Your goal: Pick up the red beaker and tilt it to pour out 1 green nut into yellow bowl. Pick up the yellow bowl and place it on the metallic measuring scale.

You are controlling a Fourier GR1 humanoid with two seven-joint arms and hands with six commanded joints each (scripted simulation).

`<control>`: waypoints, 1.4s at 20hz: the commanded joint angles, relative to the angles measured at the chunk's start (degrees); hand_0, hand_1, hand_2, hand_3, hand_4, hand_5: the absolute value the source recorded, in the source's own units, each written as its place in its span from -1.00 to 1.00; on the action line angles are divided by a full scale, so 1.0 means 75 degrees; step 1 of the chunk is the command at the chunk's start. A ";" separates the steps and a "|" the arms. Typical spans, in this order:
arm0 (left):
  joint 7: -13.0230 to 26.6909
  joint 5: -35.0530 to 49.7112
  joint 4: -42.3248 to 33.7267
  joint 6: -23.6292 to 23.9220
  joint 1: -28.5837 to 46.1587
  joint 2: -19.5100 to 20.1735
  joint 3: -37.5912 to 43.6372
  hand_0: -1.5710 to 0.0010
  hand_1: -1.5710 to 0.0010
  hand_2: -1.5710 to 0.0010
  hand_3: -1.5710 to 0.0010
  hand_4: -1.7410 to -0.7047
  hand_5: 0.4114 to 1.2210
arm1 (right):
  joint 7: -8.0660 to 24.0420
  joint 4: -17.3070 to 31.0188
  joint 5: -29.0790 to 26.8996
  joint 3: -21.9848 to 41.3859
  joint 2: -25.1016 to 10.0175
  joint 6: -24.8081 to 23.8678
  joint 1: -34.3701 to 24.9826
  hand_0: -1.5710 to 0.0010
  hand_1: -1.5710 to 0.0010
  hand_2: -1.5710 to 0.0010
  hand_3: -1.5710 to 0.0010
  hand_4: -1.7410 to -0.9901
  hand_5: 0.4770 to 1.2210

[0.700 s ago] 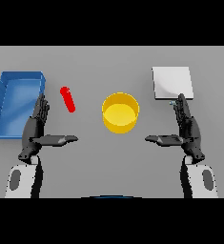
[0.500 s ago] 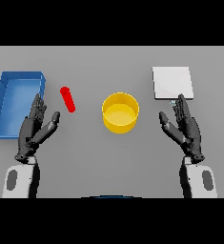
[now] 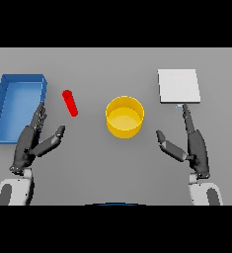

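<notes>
Since nothing is yet grasped, the left hand (image 3: 34, 143) is held open at seven o'clock of the red beaker (image 3: 70, 103), lying at nine o'clock of the yellow bowl (image 3: 124, 116); the right hand (image 3: 189, 146) is likewise open.

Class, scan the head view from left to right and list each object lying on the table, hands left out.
blue tray → red beaker → yellow bowl → metallic measuring scale
</notes>
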 commanded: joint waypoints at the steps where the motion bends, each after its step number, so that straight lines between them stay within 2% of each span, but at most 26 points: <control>1: -0.0063 -0.0080 0.0023 -0.0023 0.0084 -0.0014 -0.0077 1.00 1.00 1.00 1.00 0.12 -0.53 | -0.0011 -0.0006 -0.0134 -0.0060 -0.0034 0.0075 0.0042 1.00 1.00 1.00 1.00 0.46 -0.67; 3: -0.0091 -0.0206 0.0297 0.0020 -0.0082 -0.0014 -0.0071 1.00 1.00 1.00 1.00 0.11 -0.52 | -0.0168 -0.0048 -0.0278 -0.0020 0.0004 0.0208 0.0160 1.00 1.00 1.00 1.00 0.41 -0.65; 7: -0.0492 -0.0521 0.1481 0.0159 -0.0864 -0.0194 -0.0074 1.00 1.00 1.00 1.00 0.01 -0.48 | -0.0005 0.0015 -0.0218 -0.0041 -0.0010 0.0165 -0.0035 1.00 1.00 1.00 1.00 0.32 -0.60; 10: -0.0659 -0.0749 0.2178 0.0357 -0.1414 -0.0231 -0.0005 1.00 1.00 1.00 1.00 -0.02 -0.45 | -0.0246 0.0040 -0.0454 -0.0121 -0.0031 0.0294 -0.0026 1.00 1.00 1.00 1.00 0.26 -0.58; 12: -0.0726 -0.0718 0.2779 0.0382 -0.1935 -0.0221 0.0157 1.00 1.00 1.00 1.00 -0.05 -0.41 | -0.0232 0.0035 -0.0443 -0.0116 -0.0016 0.0284 0.0027 1.00 1.00 1.00 1.00 0.23 -0.58; 14: -0.0808 -0.0688 0.3182 0.0395 -0.2336 -0.0170 0.0292 1.00 1.00 1.00 1.00 -0.08 -0.37 | -0.0217 -0.0021 -0.0418 -0.0160 -0.0118 0.0286 0.0011 1.00 1.00 1.00 1.00 0.23 -0.58; 21: -0.1005 -0.0682 0.4328 0.0354 -0.3204 -0.0191 0.0485 1.00 1.00 1.00 1.00 -0.15 -0.31 | -0.0046 0.0002 -0.0398 -0.0113 -0.0027 0.0263 -0.0057 1.00 1.00 1.00 1.00 0.25 -0.56; 23: -0.1028 -0.0799 0.4642 0.0454 -0.3458 -0.0260 0.0465 1.00 1.00 1.00 1.00 -0.14 -0.31 | -0.0157 -0.0122 -0.0435 -0.0134 -0.0081 0.0294 0.0038 1.00 1.00 1.00 1.00 0.25 -0.55; 28: -0.1154 -0.0805 0.5244 0.0506 -0.3878 -0.0296 0.0589 1.00 1.00 1.00 1.00 -0.13 -0.33 | -0.0085 -0.0030 -0.0473 -0.0165 -0.0035 0.0270 -0.0013 1.00 1.00 1.00 1.00 0.27 -0.57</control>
